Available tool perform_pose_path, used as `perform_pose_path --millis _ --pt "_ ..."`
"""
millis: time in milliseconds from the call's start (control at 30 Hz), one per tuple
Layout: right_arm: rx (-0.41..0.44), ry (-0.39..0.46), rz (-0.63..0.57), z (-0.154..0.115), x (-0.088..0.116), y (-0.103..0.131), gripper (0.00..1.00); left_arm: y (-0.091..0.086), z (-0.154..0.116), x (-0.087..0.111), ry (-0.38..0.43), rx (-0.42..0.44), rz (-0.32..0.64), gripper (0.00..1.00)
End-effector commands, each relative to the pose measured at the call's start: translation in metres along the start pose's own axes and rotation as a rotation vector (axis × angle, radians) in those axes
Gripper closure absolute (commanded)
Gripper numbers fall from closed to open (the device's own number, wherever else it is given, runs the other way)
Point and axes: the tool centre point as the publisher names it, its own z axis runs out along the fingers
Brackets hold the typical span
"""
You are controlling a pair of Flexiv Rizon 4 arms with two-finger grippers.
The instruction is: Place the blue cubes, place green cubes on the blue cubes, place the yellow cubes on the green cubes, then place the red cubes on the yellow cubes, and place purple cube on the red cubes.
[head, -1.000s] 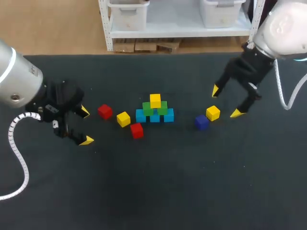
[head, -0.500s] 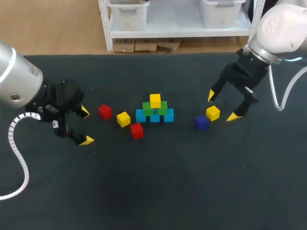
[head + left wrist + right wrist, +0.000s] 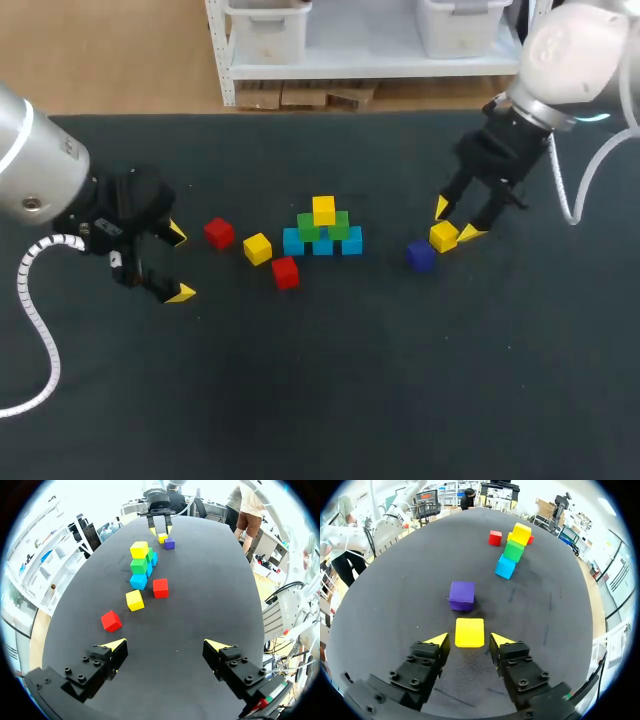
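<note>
Probably a robotics lab; left arm (image 3: 45,170) and right arm (image 3: 575,50) over a black table (image 3: 330,400) of coloured cubes (image 3: 322,228).

- Three small blue cubes (image 3: 322,245), side by side in a row at the bottom of the pile (image 3: 322,230).
- Two small green cubes (image 3: 308,227), sitting on the blue row in the pile.
- Three small yellow cubes (image 3: 323,210): one on top of the pile, one just left of the pile, one well off to its right.
- Two small red cubes (image 3: 219,232), both left of the pile, one close and one farther off.
- One small purple cube (image 3: 420,256), off to the right of the pile.
</note>
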Motion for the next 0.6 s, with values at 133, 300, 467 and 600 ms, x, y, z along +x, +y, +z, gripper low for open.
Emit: perform_pose_path --millis 133,300,467,600 --pt "-0.015 -0.005 -0.007 0.004 -0.0023 -0.0011 0.51 -0.0001 0.0 0.0017 -0.007 0.0 0.003 0.0" --pt "-0.02 -0.008 -0.01 0.0057 -0.0038 -0.0001 0.64 -0.0001 0.0 0.0017 -0.007 0.0 0.003 0.0" --pt "-0.02 -0.004 -0.011 0.006 -0.0042 0.0004 1.0 -0.0001 0.0 0.0017 -0.007 0.0 0.003 0.0" --pt "-0.013 0.009 0.007 0.0013 -0.0058 0.0003 1.0 -0.0001 0.0 0.0017 -0.007 0.0 0.003 0.0"
